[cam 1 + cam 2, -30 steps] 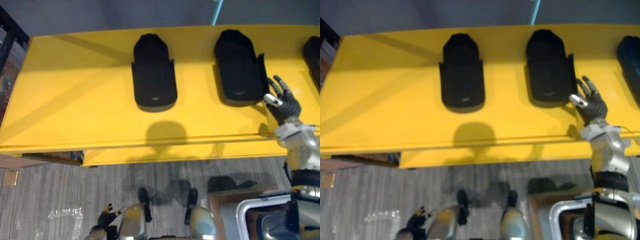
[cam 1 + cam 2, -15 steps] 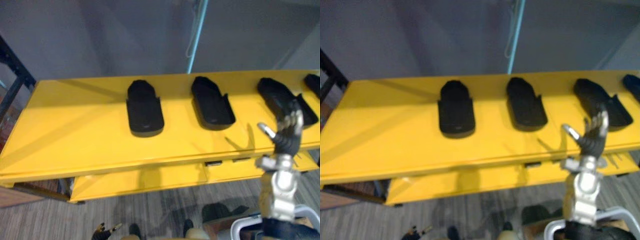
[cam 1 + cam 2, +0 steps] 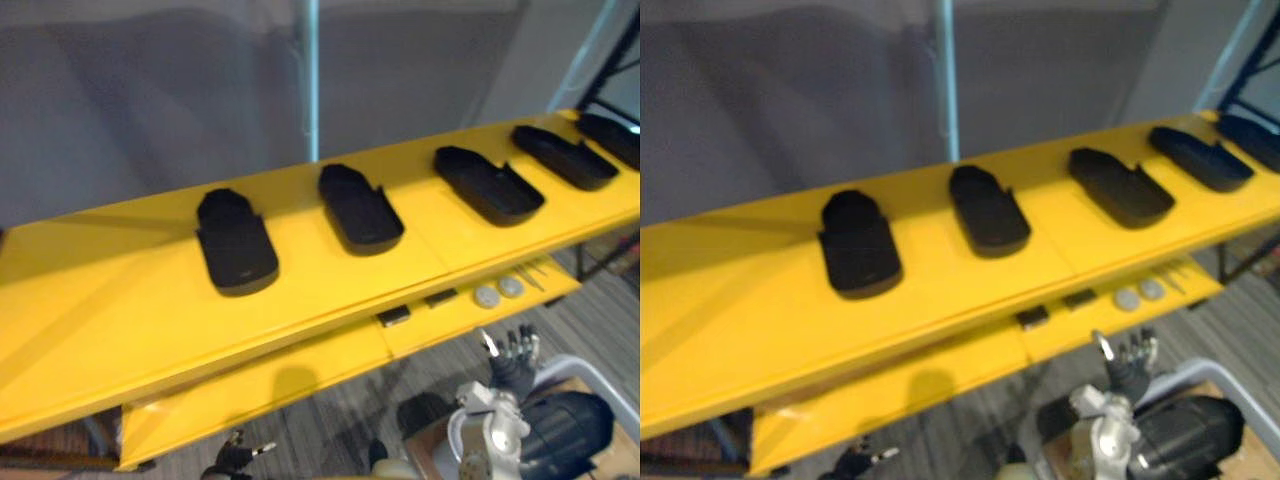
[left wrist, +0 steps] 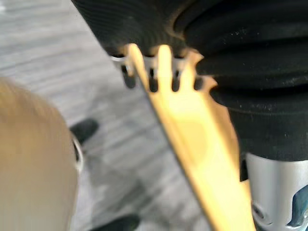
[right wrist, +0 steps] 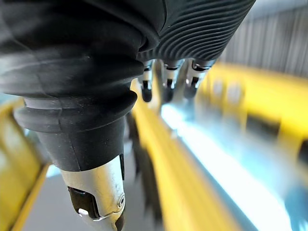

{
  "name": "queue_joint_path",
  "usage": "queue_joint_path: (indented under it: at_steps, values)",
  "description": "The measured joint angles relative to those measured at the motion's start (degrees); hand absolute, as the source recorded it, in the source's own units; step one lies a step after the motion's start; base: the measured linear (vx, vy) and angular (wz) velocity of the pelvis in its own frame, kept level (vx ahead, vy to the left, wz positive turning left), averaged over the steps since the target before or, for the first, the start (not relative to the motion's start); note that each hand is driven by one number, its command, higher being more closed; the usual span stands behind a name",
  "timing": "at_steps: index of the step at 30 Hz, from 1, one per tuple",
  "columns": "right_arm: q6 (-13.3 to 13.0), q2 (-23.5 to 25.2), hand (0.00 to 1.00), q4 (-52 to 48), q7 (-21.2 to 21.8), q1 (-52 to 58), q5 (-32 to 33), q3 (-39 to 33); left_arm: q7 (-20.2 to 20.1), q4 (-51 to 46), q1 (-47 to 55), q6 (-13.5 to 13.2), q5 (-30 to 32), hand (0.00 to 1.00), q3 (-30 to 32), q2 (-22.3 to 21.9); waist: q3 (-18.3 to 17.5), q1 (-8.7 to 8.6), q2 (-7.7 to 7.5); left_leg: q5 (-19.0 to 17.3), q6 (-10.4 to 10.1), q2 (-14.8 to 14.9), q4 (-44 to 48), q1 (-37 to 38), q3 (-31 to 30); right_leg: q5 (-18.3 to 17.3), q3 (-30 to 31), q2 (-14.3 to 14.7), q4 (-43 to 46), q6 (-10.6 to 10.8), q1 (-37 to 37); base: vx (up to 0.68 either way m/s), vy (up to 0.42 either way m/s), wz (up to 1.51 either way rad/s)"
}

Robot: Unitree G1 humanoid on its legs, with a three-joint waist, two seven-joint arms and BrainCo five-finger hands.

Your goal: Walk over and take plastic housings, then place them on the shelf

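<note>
Several black plastic housings lie in a row on the yellow shelf top: one at the left, one in the middle, one further right, and more toward the far right end. My right hand hangs below the shelf's front edge, fingers straight and holding nothing. It is well apart from the housings. My left hand is low near the floor, with its fingers relaxed and empty. In the right wrist view the fingers point along the yellow shelf.
A lower yellow ledge juts out under the top and carries two grey discs and small dark parts. A white-rimmed bin with a dark rounded thing stands at the lower right. Grey wall behind, dark rack post far right.
The whole picture has shifted, so the camera has moved. My right hand has left the side of the housing it touched and dropped below the shelf edge.
</note>
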Motion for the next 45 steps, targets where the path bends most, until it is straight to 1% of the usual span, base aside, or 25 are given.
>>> queue_joint_path:
  at_steps: [5, 9, 15, 17, 19, 20, 22, 23, 25, 26, 29, 30, 31, 32, 34, 35, 36, 37, 38, 39, 40, 41, 42, 44, 45]
  values:
    - [-0.22, -0.03, 0.00, 2.16, 0.40, 2.31, 0.29, 0.10, 0.21, -0.20, -2.14, 1.84, -0.53, 0.00, -1.30, 0.15, -0.05, -2.06, 1.05, -0.83, -1.08, 1.07, 0.07, 1.67, 4.18, 1.02, 3.36, 1.34, -1.59, -0.56, -0.19, 0.00, -0.038, -0.45]
    - [-1.46, -0.07, 0.00, 2.51, 2.23, 2.29, 0.01, 0.68, -0.43, -0.20, -1.17, 3.41, 0.24, 0.00, -1.10, -0.05, 0.05, -2.51, 2.95, -1.51, -2.37, 2.55, 0.30, 3.27, 7.48, 1.08, 5.06, 3.18, -2.16, -1.03, -0.33, 0.00, -0.067, -0.38]
    - [-2.41, -1.20, 0.00, 2.77, 5.85, 1.69, -0.31, 4.81, -0.39, -0.04, 1.06, 4.29, 2.06, 0.00, 0.97, -0.43, 0.90, -0.94, 3.20, -3.80, -5.29, 6.39, 4.67, 4.87, 11.42, 1.77, 6.84, 7.10, -2.60, -1.98, -0.22, 0.02, -0.094, -0.44]
    - [-2.41, -2.25, 0.00, 3.80, 8.06, 0.41, -1.01, 7.38, -0.21, 0.09, 1.21, 3.14, 1.40, 0.00, 2.97, -0.86, 1.25, -0.45, 2.82, -6.15, -3.10, 8.51, 12.32, 3.04, 7.10, 1.75, 9.52, 8.05, -1.94, -1.99, -0.49, 0.01, -0.139, -0.69]
    - [-2.41, -4.29, 0.00, 4.66, 10.45, -2.69, -1.45, 9.74, 0.26, -0.15, 1.10, 1.71, -0.38, 0.00, 3.86, -1.59, 1.74, 0.77, 2.57, -9.47, 1.98, 9.54, 23.78, -2.52, -3.51, 1.65, 13.96, 7.88, -0.81, -2.04, -2.13, -0.01, -0.025, -1.02]
    - [-2.42, -6.20, 0.00, 5.05, 11.65, -5.11, -1.57, 11.02, 0.39, -0.46, 0.75, 0.14, -1.65, 0.00, 3.74, -2.56, 2.52, 1.86, 3.72, -12.66, 3.62, 8.37, 28.34, -5.52, -13.05, 1.37, 17.21, 8.26, -0.87, -2.09, -3.39, -0.04, 0.105, -1.19]
    - [-2.42, -8.98, 0.00, 6.73, 11.60, -7.94, -1.55, 11.66, 0.79, -0.48, 0.15, -1.53, -3.07, 0.00, 2.91, -3.82, 2.86, 2.16, 6.08, -15.96, 3.14, 6.15, 29.65, -7.16, -21.61, 2.20, 19.54, 8.46, -0.93, -2.17, -4.56, -0.07, 0.220, -0.81]
    - [-2.42, -9.45, 0.00, 7.45, 11.35, -8.88, -1.39, 11.74, 0.92, -0.56, -0.14, -2.73, -3.10, 0.00, 1.45, -3.73, 3.14, 2.35, 6.73, -18.08, 3.01, 4.98, 29.20, -7.06, -24.10, 3.08, 20.64, 8.44, -0.70, -0.99, -4.96, -0.09, 0.259, -0.47]
    - [-2.42, -9.03, 0.00, 8.06, 10.10, -9.64, -0.64, 12.57, 0.93, -0.52, -0.76, -3.94, -2.82, 0.00, 0.33, -3.02, 3.38, 2.40, 7.26, -20.74, 1.74, 3.92, 26.81, -5.47, -25.80, 3.56, 21.79, 9.05, 1.22, -0.22, -6.68, -0.13, 0.275, -0.48]
    - [-2.41, -8.03, 0.00, 8.11, 9.65, -10.39, -0.52, 13.02, 0.98, -0.51, -2.50, -4.15, -2.61, 0.00, -0.32, -2.44, 5.22, 2.51, 6.28, -22.06, 1.41, 2.87, 25.57, -4.06, -25.98, 3.74, 22.18, 9.34, 3.50, 0.31, -7.97, -0.22, 0.290, -0.55]
    - [-2.31, -6.11, 0.00, 8.10, 10.61, -8.79, 2.17, 13.25, 1.01, -0.70, -4.02, -3.77, -3.25, 0.00, -0.80, -1.31, 8.50, 3.56, 3.12, -22.41, 2.42, -0.42, 26.00, -2.27, -22.42, 5.23, 19.46, 7.43, 8.54, 2.01, -10.29, -0.28, 0.173, -0.67]
    - [-2.29, -5.58, 0.00, 7.82, 12.10, -6.16, 3.42, 13.37, 1.65, -2.01, -2.94, -2.60, -4.37, 0.00, -0.69, -1.31, 8.55, 3.72, 2.71, -22.80, 3.73, -1.07, 26.97, -2.15, -20.55, 6.09, 13.53, 6.03, 7.35, 1.29, -9.57, -0.36, 0.133, -0.74]
    - [-2.29, -5.08, 0.00, 7.31, 13.45, -3.48, 3.85, 13.91, 2.28, -3.18, -1.39, -1.52, -4.80, 0.00, -0.09, -0.97, 8.24, 3.51, 2.36, -23.36, 4.93, -1.06, 28.24, -2.51, -18.95, 3.83, 8.73, 4.89, 6.27, -1.02, -9.10, -0.27, 0.085, -0.58]
    - [-2.25, -4.97, 0.00, 7.31, 14.02, -2.63, 3.87, 14.24, 2.61, -3.27, -1.25, -0.95, -4.76, 0.00, 0.57, -0.91, 8.30, 3.47, 3.34, -23.28, 5.16, -0.46, 28.53, -3.18, -18.38, 2.93, 6.81, 4.70, 7.31, -2.04, -10.14, -0.20, 0.058, -0.43]
    - [-2.28, -4.40, 0.00, 7.30, 15.00, -1.53, 3.82, 16.70, 3.05, -2.79, -0.80, 0.64, -4.71, 0.00, 2.97, -0.51, 8.04, 3.67, 4.43, -21.93, 5.45, 2.29, 28.23, -5.41, -17.56, -0.18, 0.65, 4.54, 20.17, -6.57, -13.61, -0.15, 0.023, -0.22]
    - [-2.29, -4.17, 0.00, 7.30, 15.33, -1.60, 3.76, 17.32, 3.05, -2.54, -0.42, 0.70, -4.71, 0.00, 3.76, -0.32, 7.99, 3.98, 4.39, -21.48, 5.27, 2.85, 27.90, -5.54, -17.35, -1.18, -0.51, 4.06, 23.77, -7.60, -13.59, -0.09, -0.003, -0.16]
    - [-2.41, -3.41, 0.00, 7.26, 15.26, -1.76, 3.58, 18.36, 3.10, -2.29, 0.50, 0.59, -5.22, 0.00, 5.95, 0.67, 7.15, 4.82, 3.48, -20.72, 5.10, 3.09, 27.60, -6.31, -16.86, -4.58, -2.35, 2.09, 30.52, -7.72, -13.82, -0.01, -0.044, -0.24]
    - [-2.50, -2.63, 0.00, 7.39, 14.94, -1.99, 2.79, 19.44, 3.11, -2.28, 0.75, 0.66, -5.22, 0.00, 7.85, 1.68, 6.22, 5.43, 1.82, -20.65, 4.83, 3.26, 29.33, -7.41, -16.72, -4.83, -5.46, 0.59, 33.05, -7.94, -14.60, -0.04, -0.081, -0.21]
    - [-2.53, -2.52, 0.00, 7.37, 14.63, -2.44, 2.50, 19.83, 3.10, -1.88, 0.76, 0.85, -5.23, 0.00, 9.03, 1.74, 6.07, 5.24, 1.83, -20.62, 4.87, 3.20, 30.67, -8.52, -17.32, -3.50, -7.82, 1.15, 32.70, -9.17, -15.12, -0.05, -0.079, -0.35]
    - [-2.57, -2.33, 0.00, 7.58, 13.69, -3.26, 2.41, 21.02, 3.01, -0.54, 1.32, 0.87, -5.29, 0.00, 11.44, 1.31, 5.83, 6.10, 2.55, -19.68, 5.38, 3.79, 30.95, -9.97, -18.39, -0.77, -8.83, 2.68, 29.41, -13.08, -14.86, -0.16, -0.101, -0.90]
    - [-3.22, -2.85, 0.00, 8.01, 11.99, -4.88, 2.40, 21.50, 2.91, 1.84, 2.98, 0.92, -5.39, 0.00, 13.40, 0.87, 4.45, 8.57, 5.69, -17.40, 4.09, 6.97, 24.31, -8.50, -16.96, 0.94, -8.71, 5.09, 22.05, -13.54, -12.24, -0.14, -0.072, -0.96]
    - [-3.62, -2.13, 0.00, 9.03, 11.21, -6.22, 2.42, 21.63, 2.97, 1.98, 4.01, 0.68, -5.42, 0.00, 14.09, 1.21, 4.51, 8.27, 3.69, -16.04, 4.02, 5.75, 23.16, -7.43, -15.99, -4.17, -9.92, 1.23, 30.64, -12.58, -12.30, -0.12, -0.117, -0.79]
    - [-3.67, -1.86, 0.00, 9.61, 10.26, -6.22, 2.39, 21.72, 2.98, 2.08, 5.39, 0.67, -5.41, 0.00, 14.39, 1.93, 4.37, 8.42, 3.31, -15.74, 3.99, 5.48, 23.15, -7.28, -15.19, -8.00, -9.77, -1.78, 35.98, -10.33, -11.56, 0.00, -0.094, -0.25]
    - [-3.47, -1.82, 0.00, 11.30, 9.02, -6.60, 1.67, 23.05, 2.99, 2.23, 8.39, 0.63, -5.34, 0.00, 16.31, 2.39, 3.39, 9.72, 2.13, -15.74, 3.98, 6.74, 25.16, -8.49, -12.45, -10.70, -9.45, -5.97, 38.16, -9.66, -8.88, -0.03, -0.195, -0.74]
    - [-3.29, -1.79, 0.00, 11.53, 9.03, -7.42, 1.21, 24.25, 3.01, 2.24, 10.29, 0.52, -5.29, 0.00, 17.96, 1.73, 3.28, 10.53, 1.96, -15.74, 3.97, 8.94, 28.19, -10.36, -9.31, -11.07, -10.39, -7.57, 34.32, -7.89, -7.34, -0.06, -0.226, -0.98]
